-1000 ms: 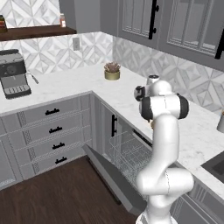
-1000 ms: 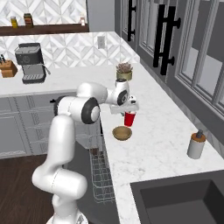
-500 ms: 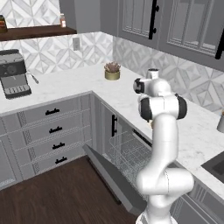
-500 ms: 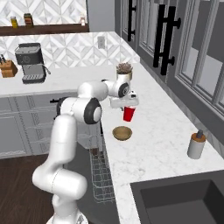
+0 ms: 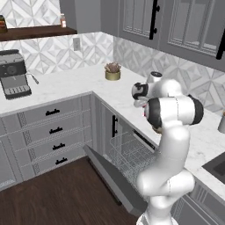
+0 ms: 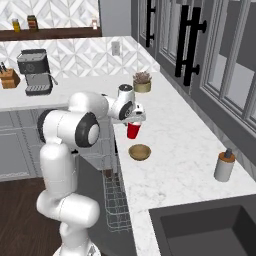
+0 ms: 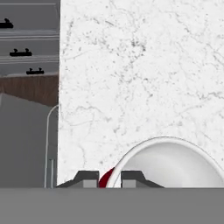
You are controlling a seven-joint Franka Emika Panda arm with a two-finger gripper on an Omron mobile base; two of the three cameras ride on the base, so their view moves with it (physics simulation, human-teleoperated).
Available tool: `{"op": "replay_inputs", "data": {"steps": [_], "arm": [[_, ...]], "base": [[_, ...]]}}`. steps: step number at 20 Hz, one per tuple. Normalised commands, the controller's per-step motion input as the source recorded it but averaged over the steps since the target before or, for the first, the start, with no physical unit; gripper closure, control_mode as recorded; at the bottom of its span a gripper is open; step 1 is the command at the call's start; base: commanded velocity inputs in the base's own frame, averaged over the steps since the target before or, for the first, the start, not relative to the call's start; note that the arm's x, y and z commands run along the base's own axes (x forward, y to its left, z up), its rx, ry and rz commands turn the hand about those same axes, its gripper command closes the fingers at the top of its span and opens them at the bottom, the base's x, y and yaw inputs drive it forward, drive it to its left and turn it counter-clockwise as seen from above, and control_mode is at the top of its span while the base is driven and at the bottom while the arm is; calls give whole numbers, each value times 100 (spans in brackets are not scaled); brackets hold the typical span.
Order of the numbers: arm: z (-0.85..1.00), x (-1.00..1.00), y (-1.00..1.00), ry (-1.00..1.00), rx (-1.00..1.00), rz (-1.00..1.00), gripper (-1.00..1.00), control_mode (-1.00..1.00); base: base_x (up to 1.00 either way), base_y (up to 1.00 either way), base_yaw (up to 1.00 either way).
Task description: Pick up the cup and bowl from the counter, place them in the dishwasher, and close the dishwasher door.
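While the bowl [image 6: 139,151] sits at the cup's [image 6: 133,130] 6 o'clock, nothing blocks it. Gripper [image 7: 109,178] pinches the cup's rim, fingers [image 7: 132,176] nearly closed either side.

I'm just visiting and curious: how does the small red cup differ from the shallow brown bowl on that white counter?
The small red tapered cup with a white rim is taller and narrower; the shallow tan-brown wooden-looking bowl is low and wide. The cup is pinched at its rim by the robot's gripper and looks lifted off the white marble counter; the bowl sits free on it. Both stand upright with mouths open upward, near the counter's edge.
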Motion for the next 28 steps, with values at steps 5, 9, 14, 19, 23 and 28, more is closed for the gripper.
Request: {"op": "replay_inputs", "data": {"steps": [5, 9, 14, 19, 23, 28], "arm": [[41, -100, 78, 1, -1, 0, 100, -100], [-2, -73, 71, 4, -5, -3, 100, -100], [-32, -18, 76, 6, -4, -5, 100, -100], [-64, 12, 46, 11, -4, -1, 100, -100], [-58, 11, 29, 6, -9, 0, 100, -100], [-39, 15, 27, 0, -9, -5, 100, -100]], "base": [[0, 0, 0], [0, 0, 0], [0, 0, 0], [0, 0, 0], [0, 0, 0], [0, 0, 0]]}}
